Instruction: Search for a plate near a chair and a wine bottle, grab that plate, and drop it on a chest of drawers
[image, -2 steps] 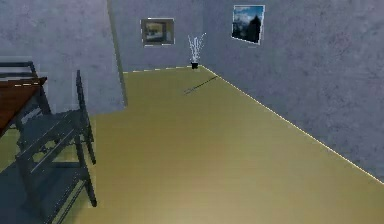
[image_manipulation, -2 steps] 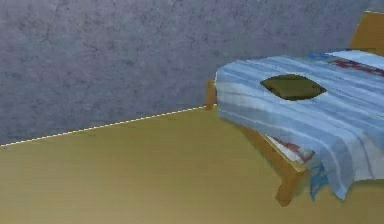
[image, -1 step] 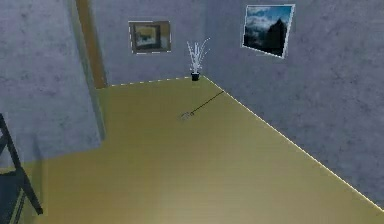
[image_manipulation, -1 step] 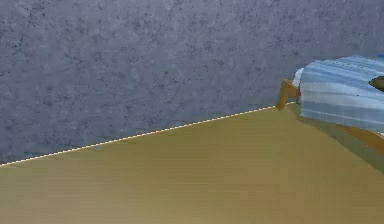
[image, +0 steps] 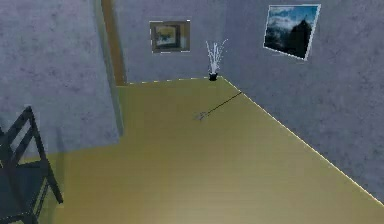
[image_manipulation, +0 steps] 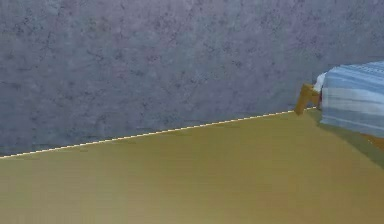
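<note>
Two pictures hung on blue walls, dark chair stood at forward view's lower left, vase of pale twigs sat in far corner, thin rod lay on floor, striped bedding at arm side view's right, gripper state could not be told

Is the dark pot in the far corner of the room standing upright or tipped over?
Upright: the pot sits base-down on the floor where the two walls meet, and its pale stalks rise straight up.
</note>
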